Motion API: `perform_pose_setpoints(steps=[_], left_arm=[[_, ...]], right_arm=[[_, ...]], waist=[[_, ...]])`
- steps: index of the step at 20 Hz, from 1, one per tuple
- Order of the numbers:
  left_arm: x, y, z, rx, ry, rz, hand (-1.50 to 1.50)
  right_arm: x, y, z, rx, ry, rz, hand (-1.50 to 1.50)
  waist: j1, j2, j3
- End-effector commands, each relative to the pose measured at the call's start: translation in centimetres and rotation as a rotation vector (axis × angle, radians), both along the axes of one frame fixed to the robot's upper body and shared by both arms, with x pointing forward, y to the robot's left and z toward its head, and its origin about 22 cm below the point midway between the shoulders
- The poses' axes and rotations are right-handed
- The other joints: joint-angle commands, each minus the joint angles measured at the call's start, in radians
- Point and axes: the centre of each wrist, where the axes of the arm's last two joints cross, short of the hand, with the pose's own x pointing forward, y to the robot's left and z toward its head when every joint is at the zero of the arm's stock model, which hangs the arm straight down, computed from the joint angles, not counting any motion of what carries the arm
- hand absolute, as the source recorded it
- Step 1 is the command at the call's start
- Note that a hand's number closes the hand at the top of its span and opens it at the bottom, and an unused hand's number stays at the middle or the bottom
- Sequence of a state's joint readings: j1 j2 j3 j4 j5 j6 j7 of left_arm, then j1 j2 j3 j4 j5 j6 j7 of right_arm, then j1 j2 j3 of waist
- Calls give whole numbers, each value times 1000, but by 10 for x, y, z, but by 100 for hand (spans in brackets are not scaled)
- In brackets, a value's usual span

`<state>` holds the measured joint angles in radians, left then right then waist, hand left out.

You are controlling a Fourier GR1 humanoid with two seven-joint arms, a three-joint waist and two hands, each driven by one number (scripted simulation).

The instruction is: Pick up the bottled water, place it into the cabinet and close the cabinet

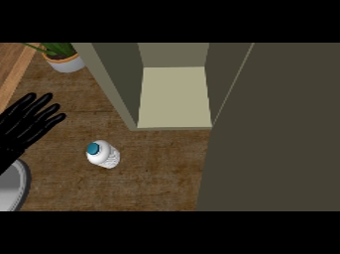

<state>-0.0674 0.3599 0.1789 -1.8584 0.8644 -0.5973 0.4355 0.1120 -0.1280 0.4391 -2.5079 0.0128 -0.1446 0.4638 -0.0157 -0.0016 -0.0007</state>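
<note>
Head view shows the bottle standing on the brown worktop, its teal cap facing up. It is in front of the cabinet, near its left wall, and nothing touches it. The cabinet is open: its pale inner shelf shows and nothing lies on the part I can see. The door is swung out to the right and hides the worktop there. The left hand is at the left edge, its fingers straight and spread, holding nothing, apart from the bottle. A potted plant stands left of the cabinet. The right hand does not appear.
</note>
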Motion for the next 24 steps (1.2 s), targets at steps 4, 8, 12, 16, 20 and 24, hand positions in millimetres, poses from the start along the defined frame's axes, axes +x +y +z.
perform_pose_setpoints(steps=[4, 8, 12, 16, 20, 24], left_arm=[[26, -16, -40, 79, 24, 21, -150], [43, -2, -69, 102, 29, 31, -150], [50, 0, -94, 100, 51, 34, -150], [60, -14, -117, 132, 42, 42, -150], [53, 5, -148, 118, 93, 39, -150], [64, -6, -161, 144, 77, 56, -150]], right_arm=[[-25, -12, 20, -20, -72, -27, -150], [-29, -10, 29, 3, -77, -25, -150], [-28, -14, 36, -3, -84, -15, -150], [-35, -12, 26, 4, -70, -30, -150], [-30, -5, 28, -28, -86, -14, -150], [-12, -4, 33, -7, -96, -22, -150]], waist=[[2, 1, 0], [-3, 2, -1], [-1, 3, -1], [-10, 1, 0], [-7, 2, -1], [-1, 5, -1]])
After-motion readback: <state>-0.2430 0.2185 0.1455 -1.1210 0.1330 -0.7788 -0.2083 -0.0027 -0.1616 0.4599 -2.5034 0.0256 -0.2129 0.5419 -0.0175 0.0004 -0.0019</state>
